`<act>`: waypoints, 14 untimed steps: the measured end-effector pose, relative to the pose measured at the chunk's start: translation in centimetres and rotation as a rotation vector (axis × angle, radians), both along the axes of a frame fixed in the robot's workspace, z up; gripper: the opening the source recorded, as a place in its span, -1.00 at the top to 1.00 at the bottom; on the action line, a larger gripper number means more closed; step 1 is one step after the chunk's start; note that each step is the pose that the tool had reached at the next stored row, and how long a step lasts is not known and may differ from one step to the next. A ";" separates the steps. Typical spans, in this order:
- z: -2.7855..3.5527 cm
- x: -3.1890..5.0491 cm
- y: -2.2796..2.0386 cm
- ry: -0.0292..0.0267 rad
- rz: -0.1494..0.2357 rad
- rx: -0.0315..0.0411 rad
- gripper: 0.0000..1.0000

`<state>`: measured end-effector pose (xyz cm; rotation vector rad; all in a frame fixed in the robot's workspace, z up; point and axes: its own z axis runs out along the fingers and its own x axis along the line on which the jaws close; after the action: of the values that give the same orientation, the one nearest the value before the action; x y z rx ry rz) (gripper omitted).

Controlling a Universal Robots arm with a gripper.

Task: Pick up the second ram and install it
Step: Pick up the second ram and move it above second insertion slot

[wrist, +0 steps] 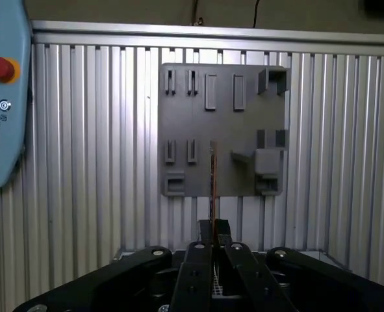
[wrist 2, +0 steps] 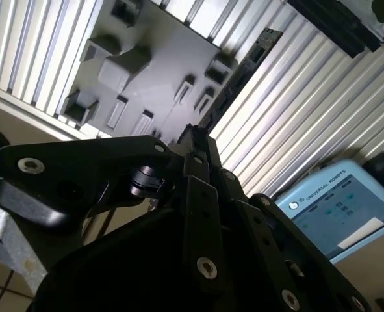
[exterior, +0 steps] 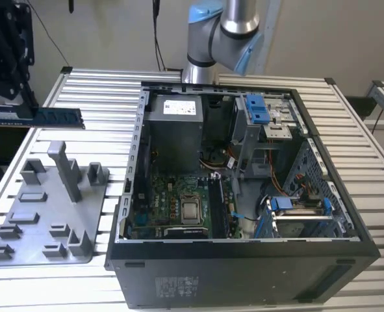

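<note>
The second ram [exterior: 49, 117] is a dark, flat stick held level in the air above the table at the exterior view's left, over the grey holder tray [exterior: 23, 250]. My gripper [exterior: 29, 103] is shut on it near its middle. In the second wrist view the ram [wrist 2: 243, 71] juts out from the gripper [wrist 2: 195, 140] across the tray [wrist 2: 159, 65]. The first wrist view shows the ram [wrist: 212, 175] edge-on as a thin line rising from the gripper [wrist: 212, 237], with the tray [wrist: 224, 117] behind it.
An open computer case [exterior: 198, 263] lies on the slatted table at the exterior view's right, with the motherboard [exterior: 179, 208] and its memory slots [exterior: 221, 205] exposed. A tall grey post [exterior: 65, 169] stands on the tray. A teach pendant [wrist: 3, 97] rests near the table edge.
</note>
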<state>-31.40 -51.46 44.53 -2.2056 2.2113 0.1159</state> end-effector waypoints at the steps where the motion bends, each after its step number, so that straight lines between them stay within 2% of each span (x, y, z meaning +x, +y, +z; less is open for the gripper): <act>1: 0.00 0.41 0.00 0.0004 0.000 0.0000 0.73; 7: 0.01 2.78 0.00 0.0027 0.000 -0.0001 0.73; 14: 0.01 5.96 0.00 0.0065 0.000 -0.0001 0.73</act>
<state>-25.44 -51.46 44.53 -2.2085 2.2146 0.1232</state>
